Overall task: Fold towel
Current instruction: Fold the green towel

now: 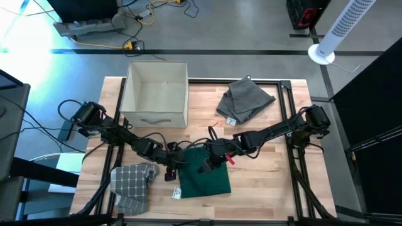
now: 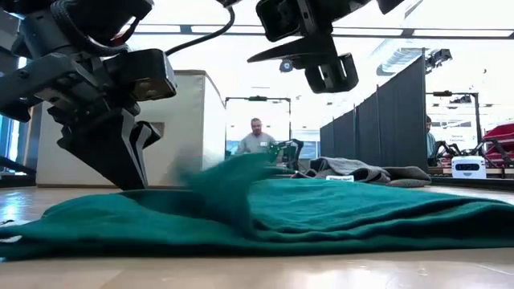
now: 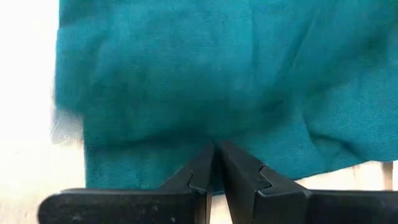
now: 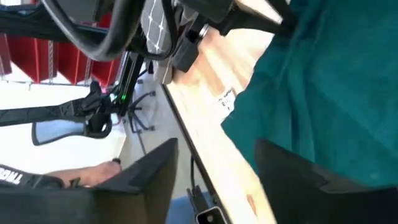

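A green towel (image 1: pixel 204 179) lies folded on the wooden table (image 1: pixel 264 163) near its front edge. In the low view a fold of it (image 2: pixel 233 189) bulges up, blurred. My left gripper (image 1: pixel 174 164) stands low at the towel's far left part, shut on the cloth (image 3: pixel 214 148). My right gripper (image 1: pixel 210 164) hangs open above the towel (image 2: pixel 321 68) with nothing between its fingers (image 4: pixel 214 180). My left gripper pinches the green towel near one edge (image 3: pixel 214 163) between its two shut fingertips. The fingers come from above, slanting down (image 2: pixel 120 181). The cloth around them lies flat on the table. How many layers it has I cannot tell.
A checked towel (image 1: pixel 132 185) lies crumpled at the front left, close to the green one. A grey towel (image 1: pixel 245 100) lies at the back right. An open beige box (image 1: pixel 157 94) stands at the back. In the low view, a person shows in the room beyond the table.
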Motion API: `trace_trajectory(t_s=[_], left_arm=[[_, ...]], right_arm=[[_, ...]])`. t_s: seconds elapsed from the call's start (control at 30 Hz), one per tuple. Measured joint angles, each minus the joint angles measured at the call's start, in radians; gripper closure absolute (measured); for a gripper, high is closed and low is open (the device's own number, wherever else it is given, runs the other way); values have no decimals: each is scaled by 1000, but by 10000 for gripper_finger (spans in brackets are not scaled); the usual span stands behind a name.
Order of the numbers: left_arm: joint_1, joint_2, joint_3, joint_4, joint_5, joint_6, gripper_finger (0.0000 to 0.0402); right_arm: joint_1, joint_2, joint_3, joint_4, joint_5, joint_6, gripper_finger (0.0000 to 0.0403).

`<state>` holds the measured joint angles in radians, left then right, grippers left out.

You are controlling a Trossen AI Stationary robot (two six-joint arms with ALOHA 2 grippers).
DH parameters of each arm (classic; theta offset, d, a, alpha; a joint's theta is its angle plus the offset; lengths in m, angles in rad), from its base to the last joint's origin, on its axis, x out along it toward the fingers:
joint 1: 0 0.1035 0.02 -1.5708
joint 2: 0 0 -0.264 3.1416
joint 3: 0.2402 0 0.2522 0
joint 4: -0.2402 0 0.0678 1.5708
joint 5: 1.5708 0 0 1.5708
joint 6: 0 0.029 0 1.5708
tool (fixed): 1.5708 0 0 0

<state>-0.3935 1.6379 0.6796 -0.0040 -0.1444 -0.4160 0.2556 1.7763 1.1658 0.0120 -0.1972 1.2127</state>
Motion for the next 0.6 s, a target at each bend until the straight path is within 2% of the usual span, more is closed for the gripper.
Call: trace_trajectory(t_s=[0.07, 0.17, 0.37, 0.47, 0.6], left_arm=[[3, 0, 0, 0, 0, 1, 381], [7, -16, 0, -15, 5, 1, 381], [-9, -130, 51, -225, -4, -18, 381], [-27, -181, 66, -225, -4, -17, 381], [-43, -183, 66, -97, -5, 43, 381]], right_arm=[[-4, -8, 0, -7, -3, -25, 167], [-7, -52, 0, -57, 18, -84, 165], [26, -167, -1, -345, 66, -252, 200], [66, -185, -31, -433, 96, -323, 236], [123, -164, -125, -267, 154, -483, 334]])
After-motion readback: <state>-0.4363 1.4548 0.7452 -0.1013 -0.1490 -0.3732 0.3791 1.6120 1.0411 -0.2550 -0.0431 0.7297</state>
